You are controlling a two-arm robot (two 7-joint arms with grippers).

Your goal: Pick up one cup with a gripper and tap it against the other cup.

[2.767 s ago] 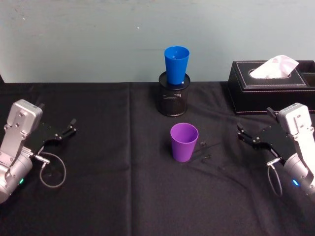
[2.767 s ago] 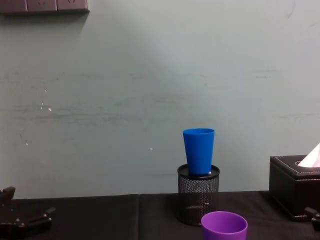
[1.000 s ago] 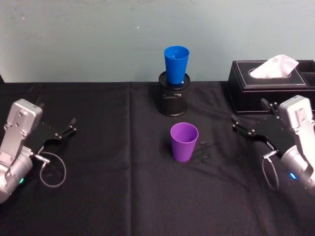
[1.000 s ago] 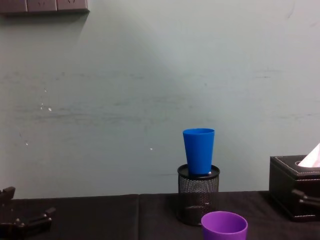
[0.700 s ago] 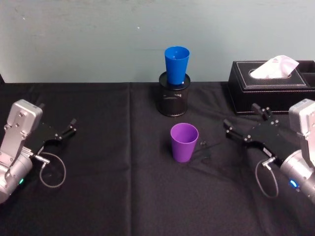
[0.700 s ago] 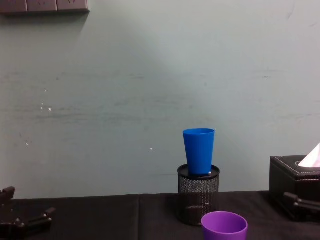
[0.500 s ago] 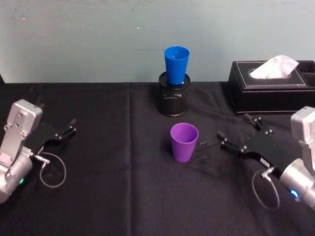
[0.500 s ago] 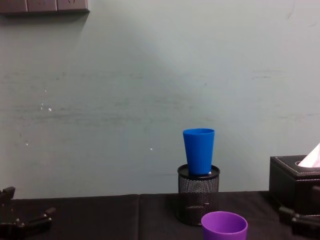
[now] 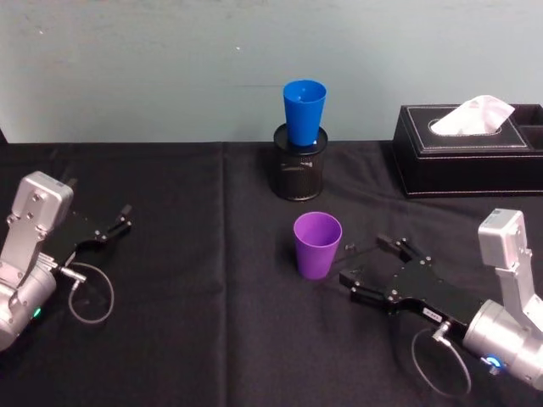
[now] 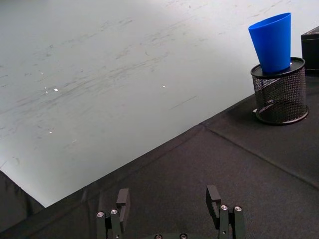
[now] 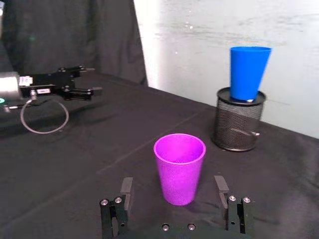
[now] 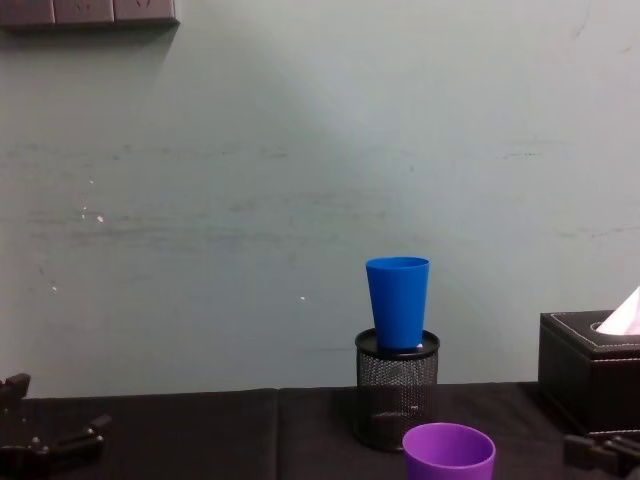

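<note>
purple tumbler [image 9: 317, 244] is the cup to grasp, and the step in hand looks like the approach for that grasp. the right gripper [image 9: 365, 261] would do well to travel level and straight at the cup so that one finger passes each side of the wall. it should close around the middle of the taper rather than near the rim, and squeeze gently, since smooth thin plastic may flex or slide up out of flat fingers. a lift clear of the black cloth [image 9: 212, 339] should come before any swing toward the blue tumbler [image 9: 304, 110]. that one stands on top of a black mesh pen holder [image 9: 299, 174] at the back and could probably be toppled by a hard tap. the purple tumbler stands upright near the middle of the cloth, in front of the holder and apart from it. the right gripper sits low just to its right, fingers spread wider than the cup, tips near its base but not touching. in the right wrist view the cup is centred between them, a little ahead. the left gripper [image 9: 114, 222] rests far to the left, fingers apart and empty.
</note>
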